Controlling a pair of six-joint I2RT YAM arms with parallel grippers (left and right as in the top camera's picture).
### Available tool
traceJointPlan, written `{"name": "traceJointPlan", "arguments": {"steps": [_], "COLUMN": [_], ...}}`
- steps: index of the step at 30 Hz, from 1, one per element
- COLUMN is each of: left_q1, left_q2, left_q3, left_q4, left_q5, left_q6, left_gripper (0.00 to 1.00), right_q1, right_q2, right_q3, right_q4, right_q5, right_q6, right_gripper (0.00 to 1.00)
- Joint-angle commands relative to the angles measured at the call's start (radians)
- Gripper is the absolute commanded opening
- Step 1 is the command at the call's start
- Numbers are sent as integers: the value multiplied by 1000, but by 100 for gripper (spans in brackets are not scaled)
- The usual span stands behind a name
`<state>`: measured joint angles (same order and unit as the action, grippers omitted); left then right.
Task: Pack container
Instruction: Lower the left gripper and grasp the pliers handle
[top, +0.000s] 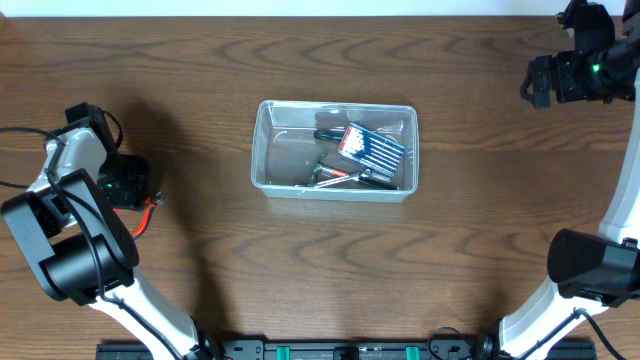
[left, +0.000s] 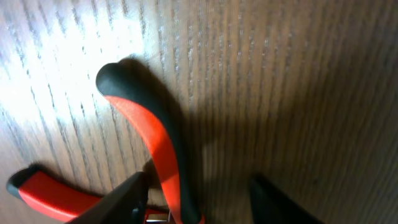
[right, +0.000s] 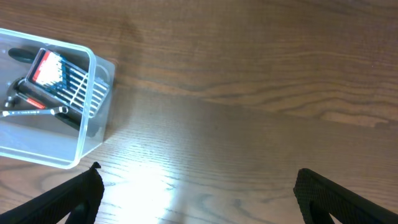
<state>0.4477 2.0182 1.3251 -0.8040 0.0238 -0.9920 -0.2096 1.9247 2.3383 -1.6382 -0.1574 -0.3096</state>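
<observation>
The clear plastic container (top: 260, 150) sits mid-table and holds a blue-and-red screwdriver set (top: 372, 148) and several small hand tools. It also shows at the left of the right wrist view (right: 86, 106). Red-and-black handled pliers (top: 150, 205) lie on the table at the far left. My left gripper (top: 135, 185) is low over them. In the left wrist view its open fingers (left: 199, 202) straddle one pliers handle (left: 152, 134), and the right finger stands apart from it. My right gripper (top: 545, 80) is wide open and empty (right: 199, 199) at the far right back.
Bare wooden tabletop (top: 480, 240) lies around the container. The arm bases stand at the front edge, left and right of its middle. The second pliers handle (left: 50, 193) lies to the left of my left fingers.
</observation>
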Motion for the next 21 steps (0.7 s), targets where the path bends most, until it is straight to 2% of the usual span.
{"name": "traceJointPlan", "arguments": {"steps": [1,8,17,19,21], "left_q1": [-2,-2,-2,-2,-2], "left_q2": [67,67,67,67,67], "left_q3": [-30,-30,-30,-30,-30], "left_q4": [-17,-17,-17,-17,-17], "left_q5": [-27,-27,-27,-27,-27], "left_q6": [11,11,11,11,11], "left_gripper": [40,25,23,19,19], "right_q1": [2,2,2,2,2], "right_q2": [-22,-22,-22,-22,-22], "right_q3": [14,14,14,14,14], "right_q4": [-3,-4,-3,-4,-4], "right_q5": [3,3,3,3,3], "right_q6": [8,10,10,10,10], "right_gripper": [99,99,99,99,99]}}
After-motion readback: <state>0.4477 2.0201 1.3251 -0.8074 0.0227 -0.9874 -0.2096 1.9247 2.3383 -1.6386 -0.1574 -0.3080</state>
